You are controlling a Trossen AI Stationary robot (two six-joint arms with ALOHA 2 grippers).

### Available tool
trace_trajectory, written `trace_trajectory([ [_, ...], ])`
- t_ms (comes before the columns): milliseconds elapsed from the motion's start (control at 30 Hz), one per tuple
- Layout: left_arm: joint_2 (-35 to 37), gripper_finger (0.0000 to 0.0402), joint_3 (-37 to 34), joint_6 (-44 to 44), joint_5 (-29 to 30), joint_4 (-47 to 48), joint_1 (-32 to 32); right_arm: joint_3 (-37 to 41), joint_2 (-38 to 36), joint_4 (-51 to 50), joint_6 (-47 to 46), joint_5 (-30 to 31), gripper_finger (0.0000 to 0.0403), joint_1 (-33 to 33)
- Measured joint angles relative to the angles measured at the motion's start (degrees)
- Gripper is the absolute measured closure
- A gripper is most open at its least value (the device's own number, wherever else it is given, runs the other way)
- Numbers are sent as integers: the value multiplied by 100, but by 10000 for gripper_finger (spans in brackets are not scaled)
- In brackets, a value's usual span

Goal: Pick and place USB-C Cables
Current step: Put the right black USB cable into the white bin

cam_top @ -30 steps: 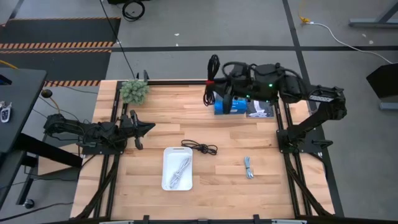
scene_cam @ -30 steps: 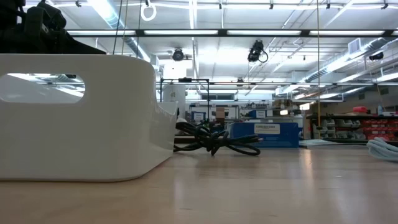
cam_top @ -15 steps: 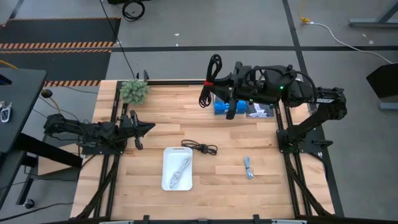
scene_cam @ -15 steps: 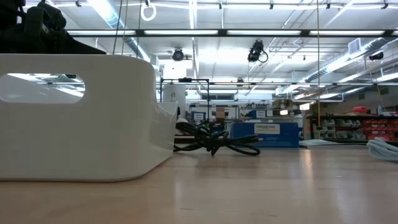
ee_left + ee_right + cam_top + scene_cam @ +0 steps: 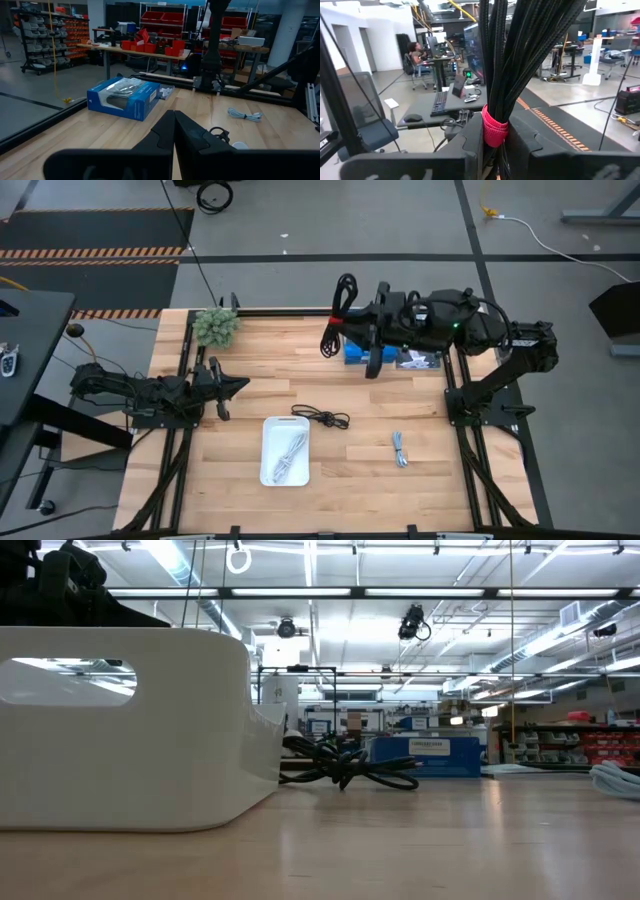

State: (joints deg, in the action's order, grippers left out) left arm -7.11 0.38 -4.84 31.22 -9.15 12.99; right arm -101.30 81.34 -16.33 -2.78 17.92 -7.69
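Overhead, the right gripper (image 5: 352, 322) hangs above the table's far edge, clamped on the black cable with the red band (image 5: 337, 312), whose loops dangle clear of the blue retail box (image 5: 362, 352). The white cable (image 5: 289, 454) lies coiled in the white tray (image 5: 268, 470); the plain black cable (image 5: 322, 417) sits just beside the tray's far corner, and the pale blue-grey cable (image 5: 400, 448) lies well apart toward the right. The left gripper (image 5: 238, 386) waits near the left edge.

At table height, the tray wall (image 5: 120, 740) fills the left, with the black cable (image 5: 345, 766) touching the wood next to it.

From the left wrist, the fingers (image 5: 172, 131) appear pressed together, empty.

From the right wrist, the red band (image 5: 494, 125) sits pinched between the fingers (image 5: 470, 137), strands rising above.

By the look of it, this is the carry step: next the bundle must travel to the tray and be lowered inside before release.
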Motion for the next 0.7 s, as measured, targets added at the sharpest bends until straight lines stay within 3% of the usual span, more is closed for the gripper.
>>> trace_trajectory([
  [267,0,390,-1,-3,1,0,-1,2,84,46,151,-92,343,-108],
  [700,0,390,0,-4,-2,14,-2,7,813,640,-10,-1193,342,-63],
])
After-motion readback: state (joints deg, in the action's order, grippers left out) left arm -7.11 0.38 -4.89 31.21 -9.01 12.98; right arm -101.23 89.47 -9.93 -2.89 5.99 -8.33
